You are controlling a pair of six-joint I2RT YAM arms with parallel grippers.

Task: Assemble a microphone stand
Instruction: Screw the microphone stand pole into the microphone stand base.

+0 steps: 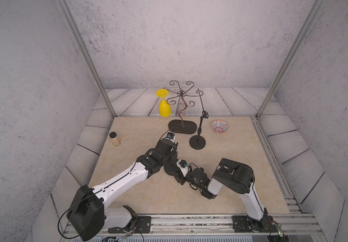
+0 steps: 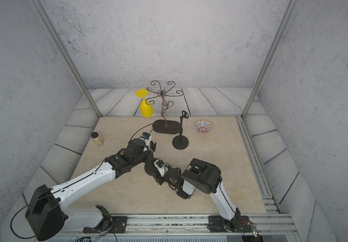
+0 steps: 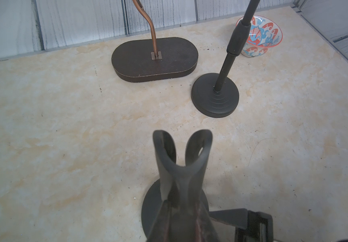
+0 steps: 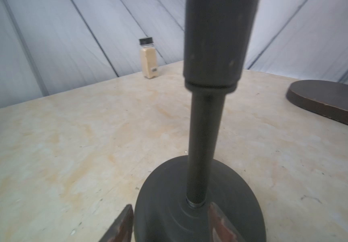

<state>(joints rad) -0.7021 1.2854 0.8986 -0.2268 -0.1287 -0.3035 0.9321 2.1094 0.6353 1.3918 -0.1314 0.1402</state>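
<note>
Left claw [image 3: 182,209] clenched on the stem of the forked microphone clip [image 3: 181,159], held above the round base [image 3: 150,207]. Right claw [image 4: 171,206] released, fingers apart on either side of the pole [image 4: 205,136] where it meets that base (no contact visible). Pole and base stand upright near mid-tabletop [image 4: 64,136], nearer the robot than the oval brown base [image 3: 154,60].

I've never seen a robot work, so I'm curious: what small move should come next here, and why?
Probably move the right gripper in and close it on the pole. Its jaws stand apart either side of the thin black pole, which sits upright in the round black base, while the left gripper grips the black forked clip above it.
</note>
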